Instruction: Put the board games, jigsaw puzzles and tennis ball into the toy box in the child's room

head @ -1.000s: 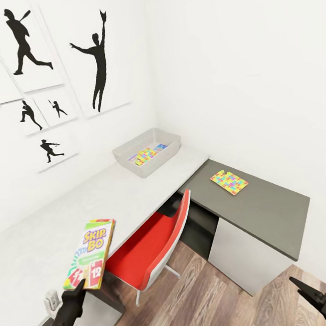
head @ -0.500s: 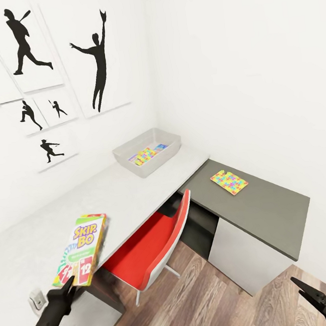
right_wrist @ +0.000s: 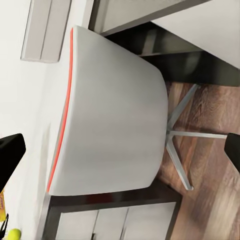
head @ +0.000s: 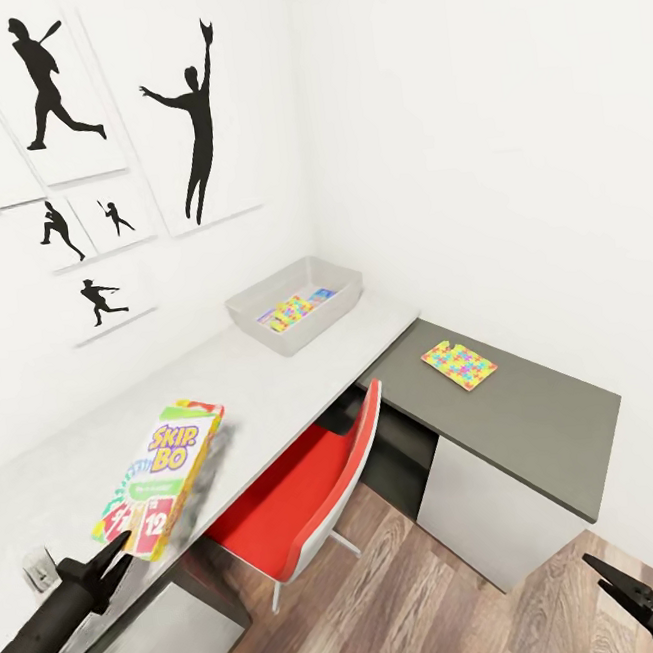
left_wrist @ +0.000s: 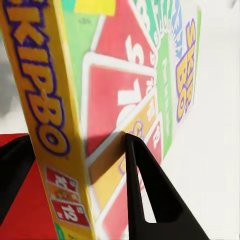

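My left gripper is shut on the lower edge of the yellow-green-red Skip-Bo board game, holding it tilted over the near end of the pale grey table. Close up, the box sits between the black fingers. The light grey toy box stands at the table's far end. It holds a mosaic jigsaw puzzle and a blue board game. A second jigsaw puzzle lies on the lower dark top. My right gripper hangs open low at the right. A small yellow-green ball shows in the right wrist view.
A red chair with a grey back is tucked under the table between the two arms, and its shell faces my right gripper. Black sports posters hang on the left wall. Wood-plank floor lies in front of the desk.
My left arm has swung to the left with the Skip-Bo box, which now lies over the desk's near end and is tilted more. The right arm has not moved.
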Available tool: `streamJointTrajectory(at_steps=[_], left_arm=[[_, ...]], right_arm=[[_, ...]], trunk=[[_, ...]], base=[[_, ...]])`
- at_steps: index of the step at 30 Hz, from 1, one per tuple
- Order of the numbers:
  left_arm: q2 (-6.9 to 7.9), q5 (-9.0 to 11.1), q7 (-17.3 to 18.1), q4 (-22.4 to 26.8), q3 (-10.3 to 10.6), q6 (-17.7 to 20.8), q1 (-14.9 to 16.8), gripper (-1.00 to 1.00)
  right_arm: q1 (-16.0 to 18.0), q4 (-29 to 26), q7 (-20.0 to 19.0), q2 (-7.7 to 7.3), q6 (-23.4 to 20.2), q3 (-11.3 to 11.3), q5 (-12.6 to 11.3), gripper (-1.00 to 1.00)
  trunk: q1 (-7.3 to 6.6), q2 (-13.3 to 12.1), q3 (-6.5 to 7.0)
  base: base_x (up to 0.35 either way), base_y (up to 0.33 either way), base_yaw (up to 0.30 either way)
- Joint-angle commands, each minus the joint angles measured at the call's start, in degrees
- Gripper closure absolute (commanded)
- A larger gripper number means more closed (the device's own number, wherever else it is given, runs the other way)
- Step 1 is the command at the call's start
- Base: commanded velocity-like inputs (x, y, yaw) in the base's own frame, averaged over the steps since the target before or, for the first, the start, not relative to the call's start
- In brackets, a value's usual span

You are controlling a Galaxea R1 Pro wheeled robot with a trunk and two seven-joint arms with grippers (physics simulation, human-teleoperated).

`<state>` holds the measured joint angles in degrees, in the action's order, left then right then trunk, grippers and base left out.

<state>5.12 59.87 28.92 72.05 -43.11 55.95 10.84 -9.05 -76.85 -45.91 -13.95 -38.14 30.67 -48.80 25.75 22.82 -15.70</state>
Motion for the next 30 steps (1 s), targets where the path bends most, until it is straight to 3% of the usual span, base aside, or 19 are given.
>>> streamJointTrajectory(at_steps=[1, 3, 5, 8, 15, 22, 25, 27, 30], left_arm=[[1.14, -0.1, 0.3, 0.2, 0.0, 1.7, 0.1, 1.0], [2.27, 0.0, 0.3, 0.3, 0.2, 2.6, 0.1, 1.0], [4.59, 0.0, 0.3, 0.4, 0.6, 3.6, 0.1, 1.0], [5.98, 0.0, 0.3, 0.5, 0.6, 4.0, 0.1, 1.0], [8.01, 0.1, 0.6, 0.2, 0.3, 4.0, 0.1, 1.0], [8.99, -0.5, 0.6, 0.5, 1.1, 4.1, 0.2, 1.0], [10.88, -0.3, 0.6, 0.6, 4.2, 4.1, 0.2, 1.0], [13.73, -0.1, 0.6, 0.6, 9.8, 4.1, 0.3, 1.0], [15.97, 0.0, 0.6, 0.6, 15.7, 4.1, 1.7, 1.0]], right_arm=[[0.0, -0.1, 0.0, -0.08, -0.4, 0.1, -0.3, -1.0], [0.0, -0.1, 0.0, -0.12, -0.4, 0.1, -0.3, -1.0], [0.0, -0.3, 0.0, -0.18, -0.4, 0.1, -0.3, -1.0], [0.0, -0.4, 0.0, -0.13, -0.4, 0.1, -0.4, -1.0], [0.0, -0.6, 0.0, -0.04, -0.4, 0.1, -0.4, -1.0], [0.0, -0.7, -0.2, -0.19, -0.5, 0.2, -0.4, -1.0], [0.0, -0.7, -1.6, -0.25, -0.6, 0.8, -0.4, -1.0], [0.0, -0.7, -4.3, -0.33, -0.7, 1.6, -0.4, -1.0], [0.0, -0.7, -7.3, -0.36, -1.0, 2.5, -0.4, -1.0]], trunk=[[0.03, 0.1, -0.09], [0.03, 0.1, -0.09], [0.03, 0.1, -0.09], [0.03, 0.1, -0.09], [0.03, 0.1, -0.09], [0.03, 0.1, -0.09], [0.03, 0.1, -0.09], [0.03, 0.1, -0.09], [0.03, 0.1, -0.09]], base=[[0.0, 0.0, 0.0], [0.0, 0.0, 0.0], [0.0, 0.0, 0.0], [0.0, 0.0, 0.0], [0.0, 0.0, 0.0], [0.0, 0.0, 0.0], [0.0, 0.0, 0.0], [0.0, 0.0, 0.0], [0.0, 0.0, 0.0]])
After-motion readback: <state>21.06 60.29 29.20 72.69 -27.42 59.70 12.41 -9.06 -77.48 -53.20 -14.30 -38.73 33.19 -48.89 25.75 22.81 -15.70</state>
